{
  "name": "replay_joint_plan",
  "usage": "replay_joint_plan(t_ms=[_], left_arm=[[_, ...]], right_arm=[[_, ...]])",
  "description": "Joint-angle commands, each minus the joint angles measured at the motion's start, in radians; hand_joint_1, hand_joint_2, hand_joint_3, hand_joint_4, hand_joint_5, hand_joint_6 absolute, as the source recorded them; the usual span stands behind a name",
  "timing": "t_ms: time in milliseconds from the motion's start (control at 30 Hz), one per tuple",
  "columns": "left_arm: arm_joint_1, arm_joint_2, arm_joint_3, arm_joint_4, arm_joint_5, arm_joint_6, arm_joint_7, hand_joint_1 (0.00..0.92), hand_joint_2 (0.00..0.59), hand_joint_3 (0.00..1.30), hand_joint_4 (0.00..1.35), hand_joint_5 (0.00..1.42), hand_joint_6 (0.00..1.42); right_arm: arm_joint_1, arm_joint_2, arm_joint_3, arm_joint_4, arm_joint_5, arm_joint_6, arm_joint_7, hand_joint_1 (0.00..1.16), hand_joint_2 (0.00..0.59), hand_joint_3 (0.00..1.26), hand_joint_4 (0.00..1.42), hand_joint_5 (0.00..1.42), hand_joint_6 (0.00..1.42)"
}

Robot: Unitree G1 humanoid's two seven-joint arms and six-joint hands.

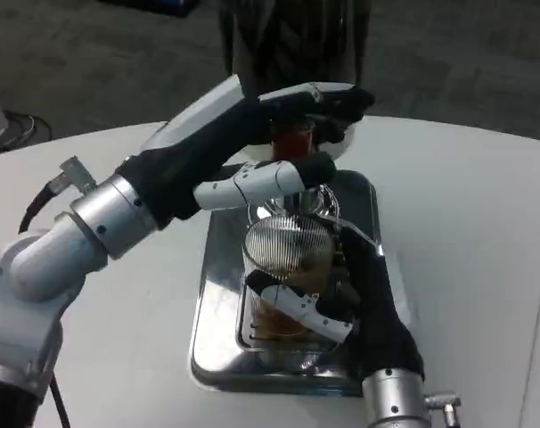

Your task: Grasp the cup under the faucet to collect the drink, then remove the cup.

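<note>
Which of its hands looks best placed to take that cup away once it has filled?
Probably the right hand: its fingers already wrap the clear cup above the metal tray. The left hand is up at the red tap handle.

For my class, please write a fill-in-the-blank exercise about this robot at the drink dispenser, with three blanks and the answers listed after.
1. The clear cup is held above a metal ____ on the white table.
2. The robot hand gripping the cup is the ____ robot hand.
3. The left robot hand is raised at the faucet's ____ handle, above the cup.

Missing words: tray; right; red
</note>
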Motion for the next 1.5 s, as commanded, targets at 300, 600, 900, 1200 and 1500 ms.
replay_joint_plan(t_ms=[300,600,900,1200,1500], left_arm=[[0.038,-0.016,0.067,-0.109,-0.065,0.023,0.027,0.000,0.091,0.28,0.27,0.35,0.45],[0.089,-0.008,0.104,-0.184,-0.086,0.058,0.029,0.000,0.090,0.29,0.29,0.37,0.47],[0.150,-0.008,0.153,-0.279,-0.114,0.102,0.047,0.000,0.090,0.29,0.30,0.38,0.49],[0.237,-0.002,0.216,-0.382,-0.139,0.165,0.085,0.000,0.090,0.31,0.31,0.39,0.51],[0.366,0.015,0.303,-0.485,-0.157,0.236,0.128,0.000,0.089,0.32,0.32,0.40,0.52]], right_arm=[[0.089,-0.002,-0.001,-0.110,-0.009,-0.003,-0.007,0.84,0.192,0.69,0.79,0.85,0.63],[0.163,-0.023,-0.001,-0.220,-0.003,0.012,0.041,0.86,0.169,0.75,0.85,0.94,0.69],[0.234,-0.035,-0.020,-0.332,0.011,0.032,0.087,0.86,0.153,0.80,0.89,0.99,0.73],[0.314,-0.035,-0.028,-0.429,0.007,0.069,0.120,0.86,0.151,0.84,0.93,1.04,0.76],[0.358,-0.053,-0.044,-0.507,0.014,0.081,0.153,0.87,0.135,0.88,1.00,1.08,0.81]])
